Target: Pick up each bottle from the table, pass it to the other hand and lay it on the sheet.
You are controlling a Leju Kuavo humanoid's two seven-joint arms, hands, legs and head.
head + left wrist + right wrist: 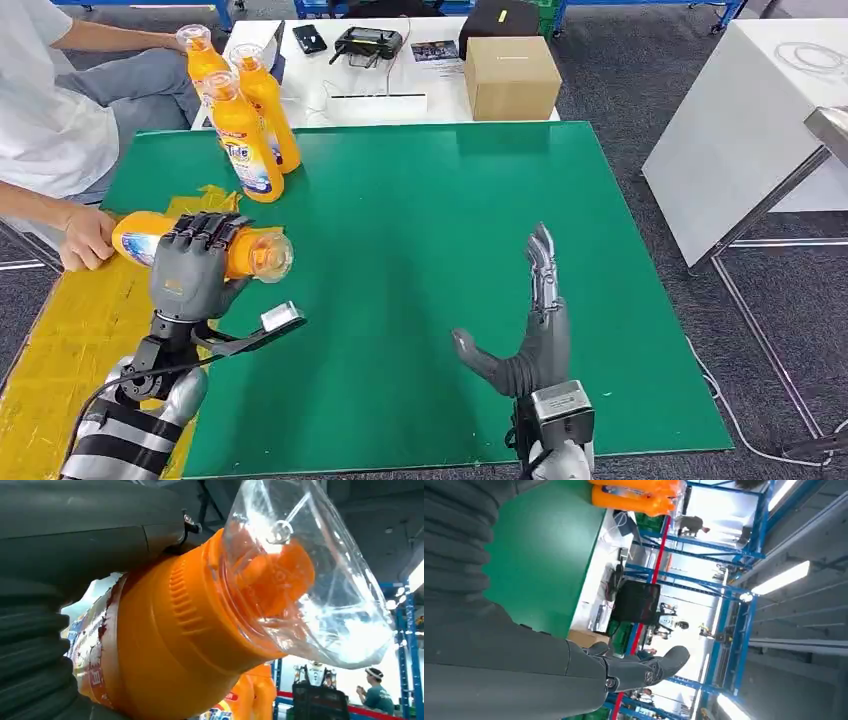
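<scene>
**Left hand holds one bottle sideways; right hand spread and empty**

Left hand [195, 262]: wrapped over the middle of an orange bottle [150, 238], which it holds lying sideways at the left edge of the desk [420, 280], above the boundary between the green surface and the yellow sheet [75, 340]. The bottle's clear cap [270, 256] points toward the centre of the desk. In the left wrist view the orange shoulder and clear cap fill the frame close to the hand's grey cover (fingers mostly hidden by the bottle).

A person's hand [85, 238] is beside the base end of the same bottle on the left; the person sits beside the desk in a white top.

Right hand [530, 335]: raised over the green surface toward the near right, palm side turned inward, fingers straight and extended, thumb stretched out to the left. It holds nothing and touches nothing. The right wrist view confirms the thumb extended with nothing against it.

Remaining bottles [250, 120]: three stand upright in a tight cluster at the far left corner of the desk, all orange with clear caps, the nearest showing a printed label.

Surroundings: behind the green desk stands a white table [300, 70] carrying a cardboard box [511, 77], a dark controller [368, 43] and a phone [309, 39]. Another white table [750, 120] stands to the right on grey carpet.
</scene>
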